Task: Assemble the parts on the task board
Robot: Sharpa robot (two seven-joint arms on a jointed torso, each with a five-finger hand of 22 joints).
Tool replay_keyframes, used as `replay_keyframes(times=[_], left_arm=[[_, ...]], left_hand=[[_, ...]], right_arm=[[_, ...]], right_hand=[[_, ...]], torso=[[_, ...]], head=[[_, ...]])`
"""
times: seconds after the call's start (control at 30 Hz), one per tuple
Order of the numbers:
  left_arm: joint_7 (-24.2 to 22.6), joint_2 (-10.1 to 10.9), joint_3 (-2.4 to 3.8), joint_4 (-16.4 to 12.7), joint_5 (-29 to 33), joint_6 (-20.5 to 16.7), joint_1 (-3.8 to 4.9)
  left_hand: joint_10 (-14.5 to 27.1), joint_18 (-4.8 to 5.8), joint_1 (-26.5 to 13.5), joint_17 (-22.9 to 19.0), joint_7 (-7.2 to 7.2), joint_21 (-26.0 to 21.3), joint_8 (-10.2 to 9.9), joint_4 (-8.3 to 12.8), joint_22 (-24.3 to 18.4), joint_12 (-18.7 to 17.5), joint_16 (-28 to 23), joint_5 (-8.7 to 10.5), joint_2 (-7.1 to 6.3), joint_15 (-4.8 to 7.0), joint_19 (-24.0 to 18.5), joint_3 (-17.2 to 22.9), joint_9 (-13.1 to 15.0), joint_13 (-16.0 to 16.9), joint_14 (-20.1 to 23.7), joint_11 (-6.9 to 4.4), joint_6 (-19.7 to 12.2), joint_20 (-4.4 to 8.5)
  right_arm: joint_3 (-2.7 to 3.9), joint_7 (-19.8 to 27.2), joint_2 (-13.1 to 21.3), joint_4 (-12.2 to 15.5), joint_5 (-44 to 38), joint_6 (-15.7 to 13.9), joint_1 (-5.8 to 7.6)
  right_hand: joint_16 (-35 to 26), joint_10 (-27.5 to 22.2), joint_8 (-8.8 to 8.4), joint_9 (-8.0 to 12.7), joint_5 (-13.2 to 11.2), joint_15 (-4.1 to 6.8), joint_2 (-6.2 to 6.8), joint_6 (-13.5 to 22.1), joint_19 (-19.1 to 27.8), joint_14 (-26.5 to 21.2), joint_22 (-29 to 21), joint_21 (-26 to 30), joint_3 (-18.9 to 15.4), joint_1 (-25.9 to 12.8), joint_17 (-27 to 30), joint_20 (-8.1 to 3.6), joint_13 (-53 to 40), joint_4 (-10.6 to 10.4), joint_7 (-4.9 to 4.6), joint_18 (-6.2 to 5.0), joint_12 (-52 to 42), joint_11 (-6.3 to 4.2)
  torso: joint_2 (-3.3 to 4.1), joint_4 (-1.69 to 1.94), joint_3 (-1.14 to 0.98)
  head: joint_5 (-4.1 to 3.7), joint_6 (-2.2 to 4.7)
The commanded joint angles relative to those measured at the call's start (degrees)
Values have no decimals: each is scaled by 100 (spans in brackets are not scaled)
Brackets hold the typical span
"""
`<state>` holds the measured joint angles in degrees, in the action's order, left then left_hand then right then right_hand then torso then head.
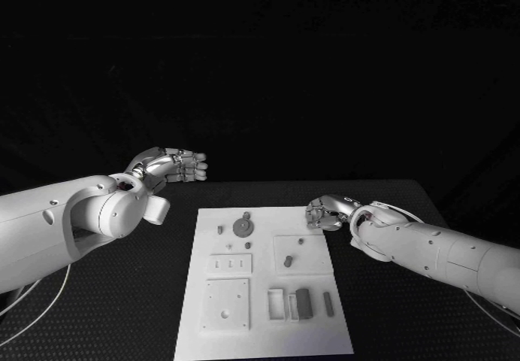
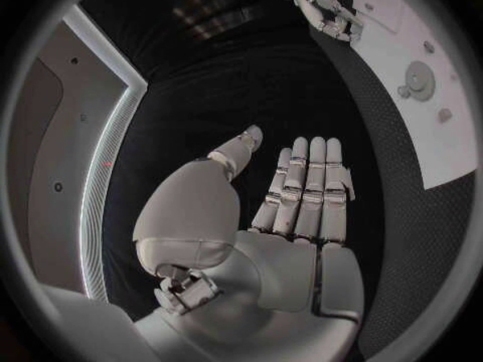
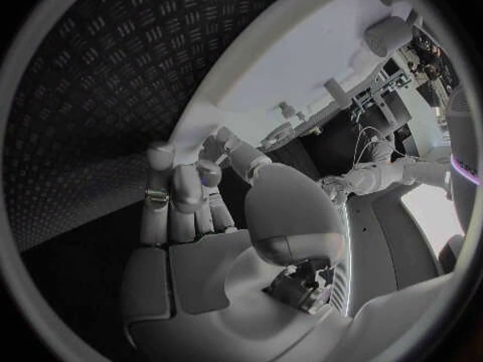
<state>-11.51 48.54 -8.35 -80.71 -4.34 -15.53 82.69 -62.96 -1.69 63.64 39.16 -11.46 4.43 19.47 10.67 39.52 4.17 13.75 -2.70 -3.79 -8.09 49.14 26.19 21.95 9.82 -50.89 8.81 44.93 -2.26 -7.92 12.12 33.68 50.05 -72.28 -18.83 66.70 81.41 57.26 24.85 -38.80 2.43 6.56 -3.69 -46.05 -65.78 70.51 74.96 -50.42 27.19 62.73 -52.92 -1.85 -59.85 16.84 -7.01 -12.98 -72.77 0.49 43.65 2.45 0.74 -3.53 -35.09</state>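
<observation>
The white task board (image 1: pixel 260 331) lies in the middle of the table. Grey parts lie on it: a round disc (image 1: pixel 243 228) near the far edge, a short peg (image 1: pixel 288 261) in a square recess, a slotted plate (image 1: pixel 230 265), and several bars (image 1: pixel 302 302) near the front. My right hand (image 1: pixel 328 213) rests at the board's far right edge (image 3: pixel 302 64), fingers (image 3: pixel 171 185) curled in, and I see nothing in them. My left hand (image 1: pixel 173 165) hovers left of the board's far end, fingers (image 2: pixel 307 185) stretched out straight, holding nothing. The left wrist view also shows the board (image 2: pixel 443 121) and the right hand (image 2: pixel 322 8).
A square plate (image 1: pixel 228 304) with small holes sits at the board's front left. Black ribbed table (image 1: pixel 401 331) surrounds the board on both sides. A thin cable (image 1: pixel 38 308) loops below my left arm.
</observation>
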Motion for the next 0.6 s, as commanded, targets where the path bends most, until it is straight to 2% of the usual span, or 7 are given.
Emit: replay_keyframes(times=[0.03,0.17,0.37,0.47,0.6], left_arm=[[-50,-7,4,-1,-25,72,3],[9,-2,4,-1,-32,23,3],[191,-1,4,-2,-125,42,3],[415,-8,4,4,-371,117,3],[685,-16,4,-1,-937,234,3]], left_hand=[[23,63,-45,7,-45,-32,-29,43,7,-28,-36,-33,2,-20,-9,-2,2,9,13,16,-43,-24],[22,62,-47,9,-46,-31,-29,44,8,-28,-36,-33,5,-20,-8,1,3,9,11,15,-43,-23],[14,59,-54,16,-43,-27,-22,50,13,-22,-33,-33,26,-22,-2,18,7,13,-3,12,-33,-23],[-27,45,-80,36,-25,-11,6,60,30,-5,-13,-32,51,-25,26,40,21,27,-53,-5,11,-22],[-220,-23,-196,104,54,84,108,18,102,69,88,-28,89,21,202,46,67,80,-266,-88,194,18]], right_arm=[[3,-152,19,83,-72,-153,-2],[3,-183,42,145,-72,-158,-1],[5,-217,102,323,-109,-99,11],[6,-253,119,398,-144,-85,63],[8,-339,149,561,-232,-32,168]], right_hand=[[21,-173,51,-362,30,92,-92,-972,19,-51,107,-23,-31,-16,-2,-19,-8,-4,227,-202,-17,-196],[18,-171,61,-430,30,91,-110,-942,26,-56,109,-29,-25,-11,0,-22,-2,-2,227,-202,-8,-196],[14,-171,56,-475,30,92,-129,-914,36,-62,110,-32,-14,-1,2,-23,6,0,226,-202,6,-196],[13,-171,53,-485,30,92,-134,-908,38,-63,111,-34,-12,-1,2,-23,8,-1,226,-202,10,-195],[13,-171,52,-490,30,92,-137,-905,39,-63,111,-35,-10,0,2,-23,9,0,226,-202,12,-195]], torso=[[-4,0,4],[-3,2,-1],[-2,-1,8],[-5,-6,9],[-6,-1,9]], head=[[-2,7],[-7,4],[-11,4],[-17,13],[-13,29]])
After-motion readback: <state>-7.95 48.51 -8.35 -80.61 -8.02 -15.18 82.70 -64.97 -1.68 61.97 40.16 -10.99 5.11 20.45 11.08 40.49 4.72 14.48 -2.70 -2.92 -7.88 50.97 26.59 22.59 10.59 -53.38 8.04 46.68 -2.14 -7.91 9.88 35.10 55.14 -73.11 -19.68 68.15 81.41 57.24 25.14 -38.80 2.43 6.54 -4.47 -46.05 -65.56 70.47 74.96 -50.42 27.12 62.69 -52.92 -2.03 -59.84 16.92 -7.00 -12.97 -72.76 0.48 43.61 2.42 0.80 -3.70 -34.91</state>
